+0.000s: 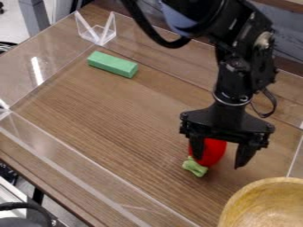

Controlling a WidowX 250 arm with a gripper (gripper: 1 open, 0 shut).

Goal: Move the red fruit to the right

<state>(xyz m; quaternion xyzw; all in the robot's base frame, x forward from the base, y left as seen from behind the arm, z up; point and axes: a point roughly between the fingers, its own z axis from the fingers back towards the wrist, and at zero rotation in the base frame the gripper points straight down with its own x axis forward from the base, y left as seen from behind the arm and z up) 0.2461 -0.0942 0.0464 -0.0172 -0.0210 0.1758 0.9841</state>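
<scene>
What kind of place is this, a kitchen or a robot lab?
Probably a robot lab or test bench. A black robot arm works over a wooden tabletop fenced by clear plastic walls, with a red toy fruit, a green block, a bowl and a clear plastic stand on it.

A lab bench setup: clear acrylic walls (48, 168) fence a wood-grain table (106, 115) under a black robot arm (243, 53)

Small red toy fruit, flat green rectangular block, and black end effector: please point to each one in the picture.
Small red toy fruit (213, 152), camera view, red body.
Flat green rectangular block (112, 64), camera view, top face.
Black end effector (221, 153), camera view, midway between fingertips.
</scene>
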